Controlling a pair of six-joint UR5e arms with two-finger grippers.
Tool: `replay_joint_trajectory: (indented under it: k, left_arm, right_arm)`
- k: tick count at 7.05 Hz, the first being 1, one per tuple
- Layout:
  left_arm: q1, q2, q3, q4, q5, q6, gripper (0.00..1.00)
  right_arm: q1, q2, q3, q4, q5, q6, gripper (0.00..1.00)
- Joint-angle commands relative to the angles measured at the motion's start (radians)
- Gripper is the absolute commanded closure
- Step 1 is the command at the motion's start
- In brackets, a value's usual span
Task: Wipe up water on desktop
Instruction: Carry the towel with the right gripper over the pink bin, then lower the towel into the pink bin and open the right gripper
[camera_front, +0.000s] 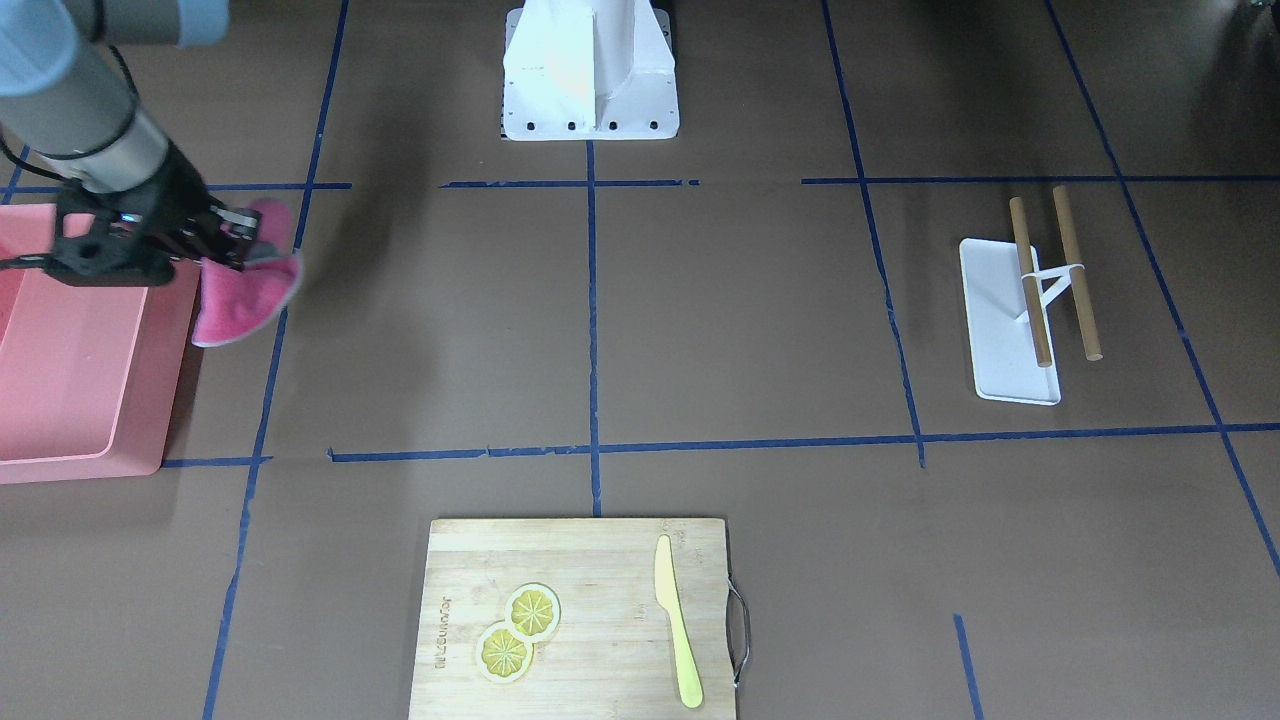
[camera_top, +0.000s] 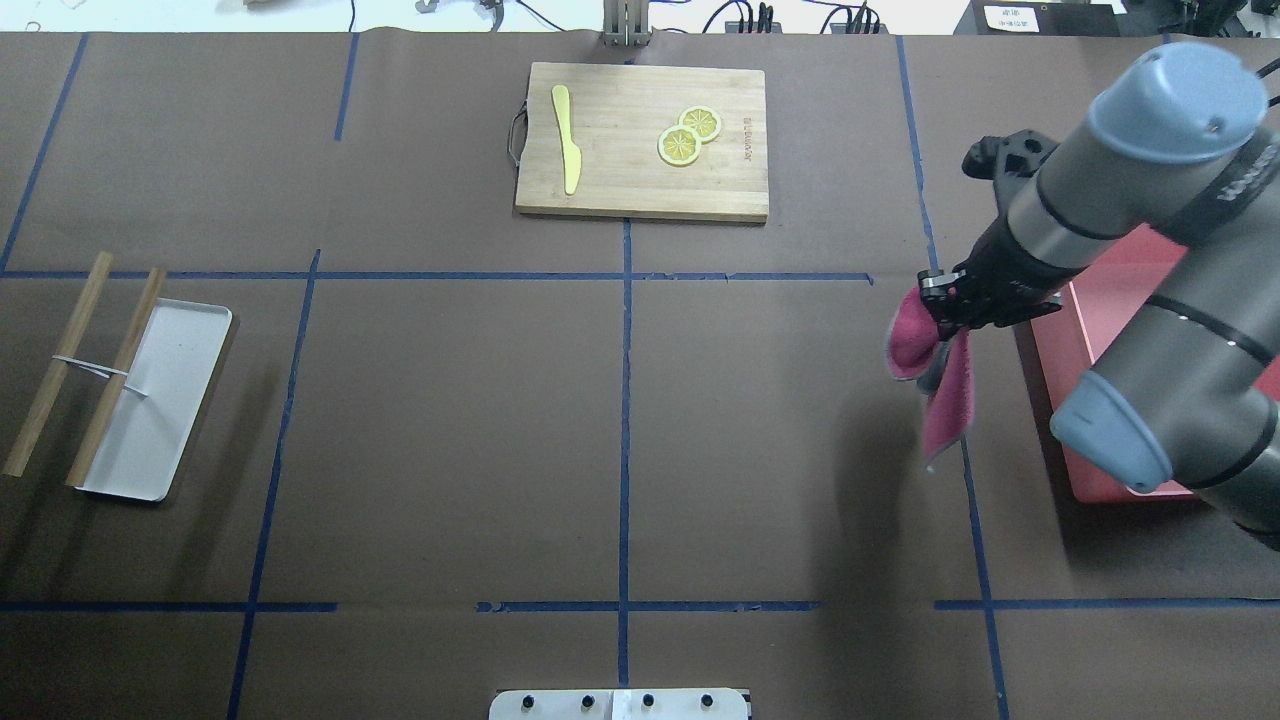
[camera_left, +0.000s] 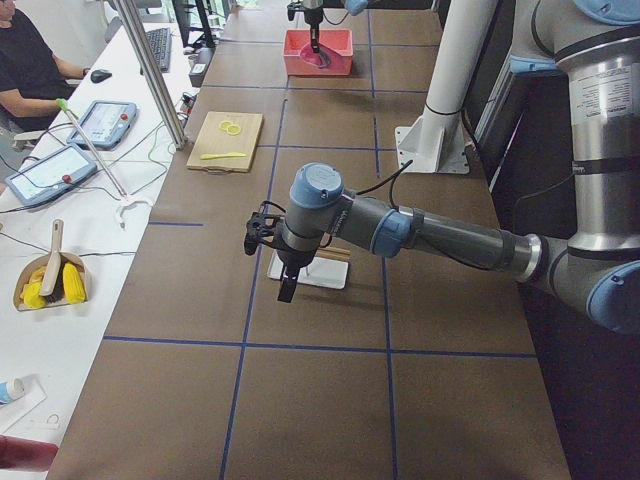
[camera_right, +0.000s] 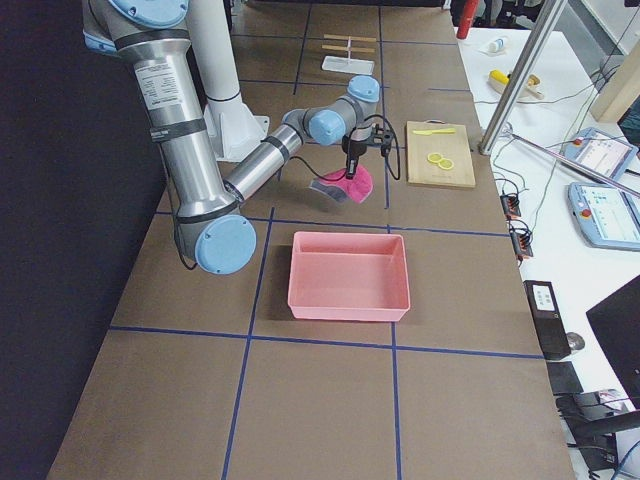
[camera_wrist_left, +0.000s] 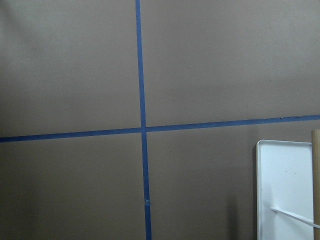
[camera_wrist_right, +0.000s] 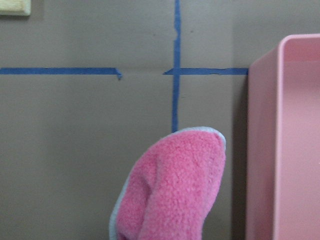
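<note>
1. Bench (camera_top: 450, 420): brown surface w/ blue tape (camera_top: 624, 400) grid; it lies under everything.
2. R gripper (camera_front: 225, 235): fingers clamped on a pink cloth (camera_front: 245, 295), pinched at its top. The rest of the cloth hangs down in a fold.
3. Cloth is over the bench at the robot's right, just beside the pink bin (camera_front: 150, 380) and outside its wall, above a tape line. Can't tell if its low end touches the bench.
4. R wrist cam: cloth (camera_wrist_right: 172, 190) at bottom centre, bin wall (camera_wrist_right: 290, 150) at right, tape cross behind.
5. L gripper (camera_left: 287, 295): seen only in the left side view, pointing down above the bench near the white tray (camera_left: 325, 278). Can't tell how its fingers stand.
6. L wrist cam: tape cross on the bench, tray corner (camera_wrist_left: 285, 190) at lower right.
7. Tray (camera_top: 160, 400) sits at the robot's left w/ two wood rods (camera_top: 55, 365). Both rods are held up above the bench by a white post on the tray.
8. Board (camera_top: 620, 180) at the far edge, centre. On it are a yellow knife (camera_top: 567, 140) and two lemon slices (camera_top: 688, 137), the slices overlapping and the knife apart from them.
</note>
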Motion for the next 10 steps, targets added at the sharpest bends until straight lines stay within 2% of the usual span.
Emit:
replay_joint_trajectory:
  k: [1,2,3,4,6,7,8,10]
  left_arm:
    - [0.0,0.002,0.001,0.0,0.0,0.0,0.0]
    - [0.0,0.002,0.002,0.0,0.0,0.0,0.0]
    - [0.0,0.002,0.005,0.0,0.0,0.0,0.0]
    - [0.0,0.002,0.004,-0.001,-0.002,0.0,0.0]
    - [0.0,0.002,0.002,-0.001,0.0,-0.002,0.0]
    - [0.0,0.002,-0.004,0.0,-0.002,-0.002,0.0]
    - [0.0,0.002,-0.006,0.0,-0.002,-0.002,0.0]
    - [0.0,0.002,-0.006,0.0,-0.002,-0.002,0.0]
  right_arm:
    - [0.173,-0.107,0.022,-0.084,0.005,-0.353,1.0]
    - [0.207,-0.155,0.007,-0.078,0.008,-0.447,1.0]
    - [0.219,-0.178,-0.049,-0.07,0.038,-0.53,0.98]
    - [0.215,-0.168,-0.105,-0.06,0.048,-0.531,0.95]
    - [0.189,-0.168,-0.291,0.179,0.05,-0.525,0.92]
    - [0.163,-0.16,-0.32,0.204,0.046,-0.522,0.84]
    - [0.161,-0.165,-0.329,0.204,0.048,-0.521,0.02]
    - [0.167,-0.166,-0.306,0.206,0.05,-0.526,0.0]
